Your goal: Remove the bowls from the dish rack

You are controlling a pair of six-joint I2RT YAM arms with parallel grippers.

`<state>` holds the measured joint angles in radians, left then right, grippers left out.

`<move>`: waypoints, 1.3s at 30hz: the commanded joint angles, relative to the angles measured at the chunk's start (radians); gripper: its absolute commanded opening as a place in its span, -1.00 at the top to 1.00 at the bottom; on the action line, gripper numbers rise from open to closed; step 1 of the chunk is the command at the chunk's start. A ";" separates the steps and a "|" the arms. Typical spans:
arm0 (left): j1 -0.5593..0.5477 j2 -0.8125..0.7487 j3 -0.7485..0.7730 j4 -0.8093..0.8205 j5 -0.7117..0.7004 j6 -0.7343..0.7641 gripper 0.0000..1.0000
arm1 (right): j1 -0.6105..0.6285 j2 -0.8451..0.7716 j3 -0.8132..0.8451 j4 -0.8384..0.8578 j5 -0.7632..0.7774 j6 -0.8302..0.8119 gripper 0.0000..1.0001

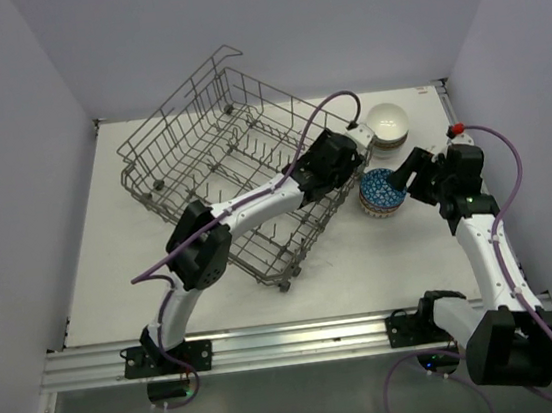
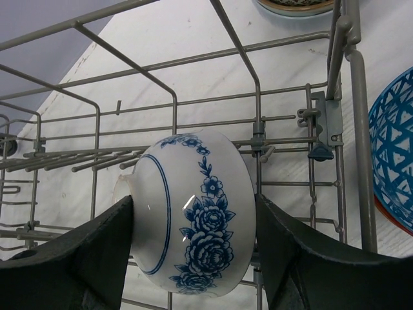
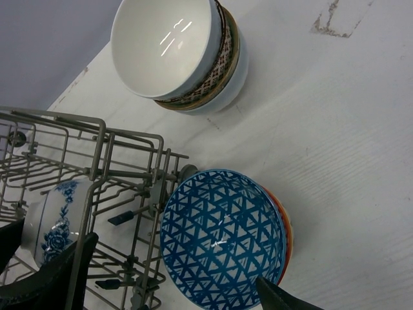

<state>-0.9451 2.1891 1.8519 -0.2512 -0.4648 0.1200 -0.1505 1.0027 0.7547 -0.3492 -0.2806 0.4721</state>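
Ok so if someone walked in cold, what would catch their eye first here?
Probably the flowered bowl, tipped on its side inside the dish rack and pinched by the left tool. Next, two stacks sit just right of the rack: one is topped by a blue lattice bowl, the other by a plain white bowl behind it.

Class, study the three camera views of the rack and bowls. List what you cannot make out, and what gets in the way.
1. Top view: the floral bowl in the left tool is hidden under the left arm.
2. Left wrist: the blue lattice bowl is cut by the right edge.
3. Right wrist: the right tool shows only one fingertip; open or shut is unclear.
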 commanded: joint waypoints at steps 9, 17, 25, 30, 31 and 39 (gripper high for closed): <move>-0.084 -0.065 0.010 0.033 -0.242 0.191 0.38 | 0.003 -0.033 -0.009 0.026 -0.003 0.005 -0.38; -0.123 -0.052 0.029 0.098 -0.369 0.380 0.38 | 0.005 -0.035 -0.011 0.026 0.001 0.005 -0.38; -0.138 -0.078 -0.008 0.165 -0.426 0.468 0.41 | 0.005 -0.035 -0.011 0.023 0.011 0.003 -0.38; -0.130 -0.169 -0.023 0.119 -0.362 0.371 0.45 | 0.003 -0.041 -0.008 0.015 0.020 0.002 -0.38; -0.124 -0.183 -0.023 0.093 -0.348 0.354 0.45 | 0.005 -0.041 -0.006 0.016 0.020 -0.001 -0.38; -0.043 -0.386 -0.121 0.027 -0.123 0.134 0.44 | 0.003 -0.046 -0.002 0.007 0.023 -0.004 -0.38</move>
<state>-1.0317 1.9446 1.7477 -0.2394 -0.6819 0.3706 -0.1505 0.9791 0.7456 -0.3504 -0.2775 0.4713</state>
